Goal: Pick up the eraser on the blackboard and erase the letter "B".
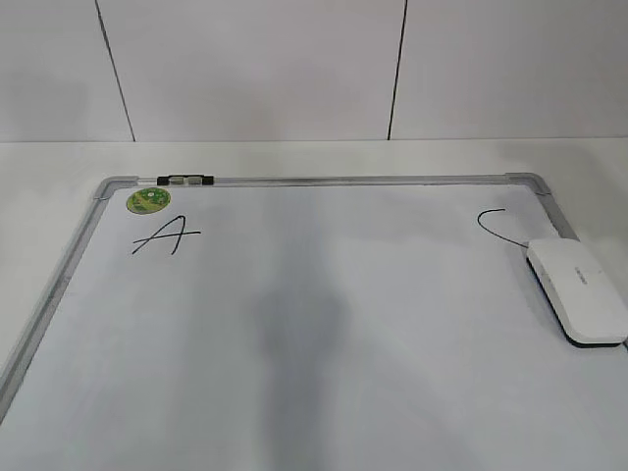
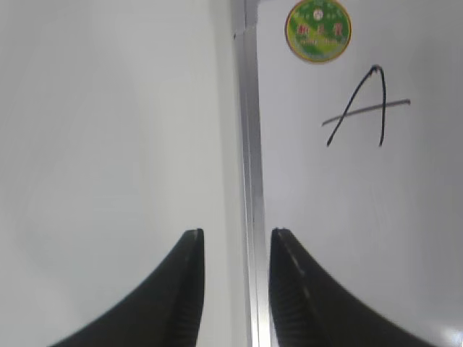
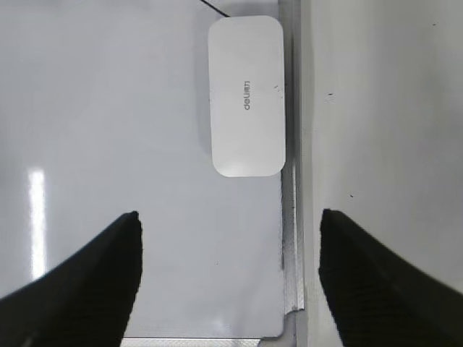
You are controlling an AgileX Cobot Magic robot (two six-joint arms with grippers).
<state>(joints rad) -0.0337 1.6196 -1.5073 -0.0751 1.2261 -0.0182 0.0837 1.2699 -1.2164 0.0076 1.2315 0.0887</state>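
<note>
The eraser (image 1: 579,291), a flat white rounded block with a thin black base, lies on the whiteboard (image 1: 294,343) at its right edge, just below the letter "C" (image 1: 496,228). In the right wrist view the eraser (image 3: 246,94) lies ahead of my right gripper (image 3: 228,217), which is wide open, empty and apart from it. My left gripper (image 2: 235,235) is open and empty, straddling the board's left frame rail (image 2: 249,144). No letter "B" shows in any view. Neither gripper shows in the exterior view.
The slanted "A" (image 1: 165,235) and a green round sticker (image 1: 148,200) are at the board's far left; both also show in the left wrist view, the "A" (image 2: 365,105) below the sticker (image 2: 318,29). A small black and white piece (image 1: 184,180) sits on the top frame. A white wall stands behind the table.
</note>
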